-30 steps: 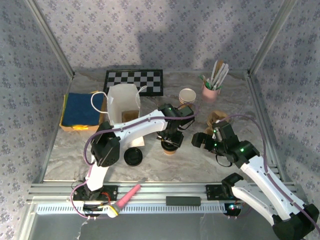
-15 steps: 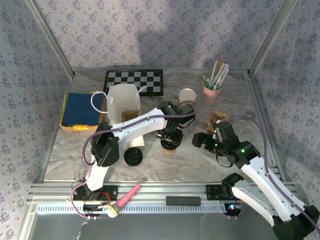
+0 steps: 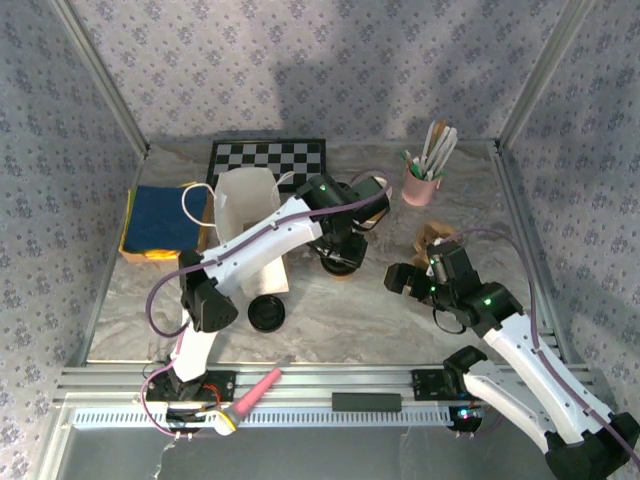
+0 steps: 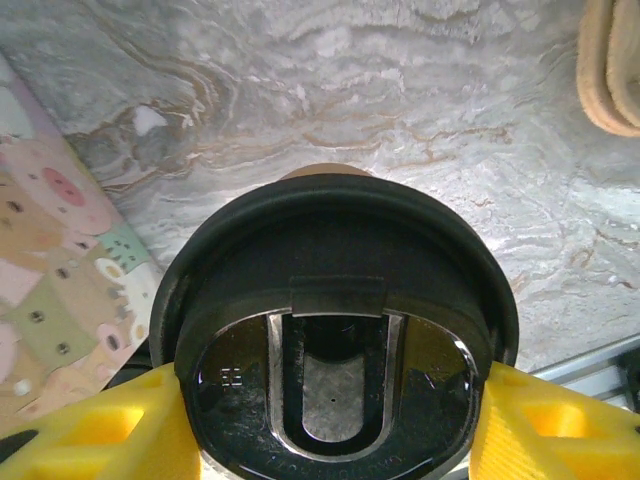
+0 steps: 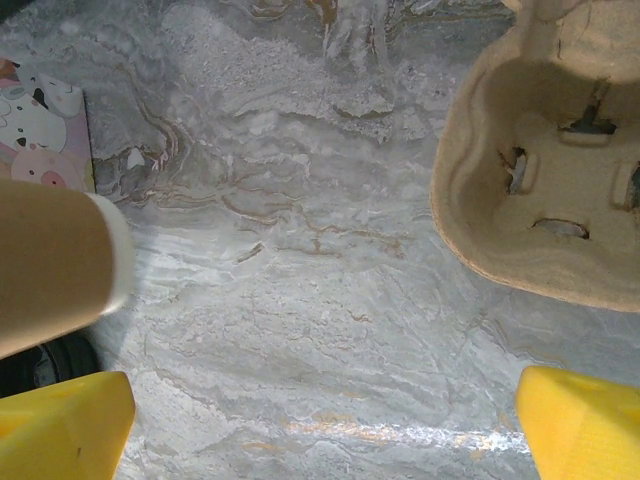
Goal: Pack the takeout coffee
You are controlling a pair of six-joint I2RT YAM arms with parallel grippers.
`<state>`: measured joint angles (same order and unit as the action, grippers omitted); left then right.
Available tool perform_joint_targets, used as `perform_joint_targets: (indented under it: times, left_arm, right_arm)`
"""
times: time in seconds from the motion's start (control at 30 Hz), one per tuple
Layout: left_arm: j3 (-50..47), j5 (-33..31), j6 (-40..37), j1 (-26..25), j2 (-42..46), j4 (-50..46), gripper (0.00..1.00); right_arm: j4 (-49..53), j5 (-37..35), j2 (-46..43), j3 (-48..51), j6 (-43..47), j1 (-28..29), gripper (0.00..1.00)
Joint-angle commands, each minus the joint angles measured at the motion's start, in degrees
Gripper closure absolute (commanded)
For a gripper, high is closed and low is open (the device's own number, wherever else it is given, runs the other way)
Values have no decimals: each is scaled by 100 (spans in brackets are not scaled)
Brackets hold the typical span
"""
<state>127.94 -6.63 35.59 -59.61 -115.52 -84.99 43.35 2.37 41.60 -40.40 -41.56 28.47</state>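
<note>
Two hands, left hand (image 4: 330, 400) clamped on black-lidded takeout coffee (image 4: 335, 240) in wrist view, right hand (image 5: 325, 420) fully spread

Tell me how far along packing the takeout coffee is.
Done: a black plastic lid sits on the tan-brown paper cup. In hand: the left gripper clamps that lidded cup near the white paper bag; the right gripper hangs open. Left: the cup is not yet in the bag or the moulded pulp carrier.
</note>
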Motion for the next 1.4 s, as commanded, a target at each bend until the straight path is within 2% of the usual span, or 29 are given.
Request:
perform_joint_targets:
  times: [0.0, 0.27, 0.4, 0.63, 1.0, 1.37]
  left_arm:
    - [723, -348, -43, 60, 102, -790, 42]
    - [2213, -794, 10, 126, 42, -1668, 42]
    - [2288, -919, 43, 167, 315, -1688, 42]
    - [2279, -1162, 101, 278, 941, -1587, 43]
    - [1611, -1531, 324, 380, 2006, -1578, 43]
    - [439, -1784, 719, 398, 3118, -1582, 44]
  right_arm:
    - [48, -7, 55, -291, 166, -34, 0]
    - [-329, 322, 147, -641, 490, -3, 0]
    - [-630, 665, 249, -812, 509, 98, 0]
    - [-656, 416, 678, -1166, 811, 479, 0]
    - [-868, 274, 1348, -1753, 1027, 1231, 0]
    - [-1013, 97, 1854, -2091, 1027, 1628, 0]
